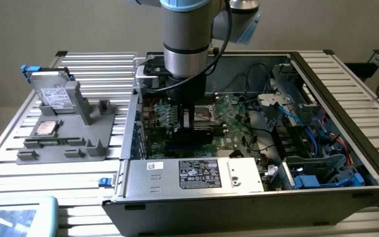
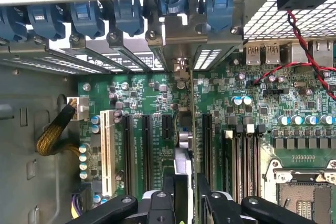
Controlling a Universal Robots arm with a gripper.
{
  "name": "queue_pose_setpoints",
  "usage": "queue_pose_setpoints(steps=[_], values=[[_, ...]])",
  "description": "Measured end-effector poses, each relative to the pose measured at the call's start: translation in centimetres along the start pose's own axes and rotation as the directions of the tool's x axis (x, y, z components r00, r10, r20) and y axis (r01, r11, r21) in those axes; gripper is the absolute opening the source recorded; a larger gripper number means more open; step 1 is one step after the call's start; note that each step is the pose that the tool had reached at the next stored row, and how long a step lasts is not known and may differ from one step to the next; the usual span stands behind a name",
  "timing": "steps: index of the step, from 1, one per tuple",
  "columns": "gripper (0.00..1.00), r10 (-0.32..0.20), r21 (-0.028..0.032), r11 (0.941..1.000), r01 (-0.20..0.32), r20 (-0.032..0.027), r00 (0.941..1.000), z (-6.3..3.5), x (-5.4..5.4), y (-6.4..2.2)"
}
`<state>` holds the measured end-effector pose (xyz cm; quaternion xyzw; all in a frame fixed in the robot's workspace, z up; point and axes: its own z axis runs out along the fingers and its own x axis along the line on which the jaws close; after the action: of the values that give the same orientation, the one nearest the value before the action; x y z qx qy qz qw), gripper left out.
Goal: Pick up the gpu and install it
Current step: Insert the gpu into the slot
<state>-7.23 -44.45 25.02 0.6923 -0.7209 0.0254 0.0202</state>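
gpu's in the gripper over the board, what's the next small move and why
Probably a slow, straight press down. The gripper is shut on the gpu, held edge-on over the motherboard among the black slots, its far end toward the rear bracket openings. Whether it is seated I cannot tell.

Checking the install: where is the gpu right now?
The gpu stands edge-on between the fingers of the gripper in the wrist view, over the expansion slots, in the exterior view's left half of the open case.

One gpu, one hard drive, one memory stick, one computer case.
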Motion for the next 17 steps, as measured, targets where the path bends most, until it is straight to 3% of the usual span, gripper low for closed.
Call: queue_pose_setpoints(steps=[17], values=[[0.27, 0.0, -0.0001, 1.0, 0.0, -0.0005, 1.0, 0.12, -0.07, 0.01]])
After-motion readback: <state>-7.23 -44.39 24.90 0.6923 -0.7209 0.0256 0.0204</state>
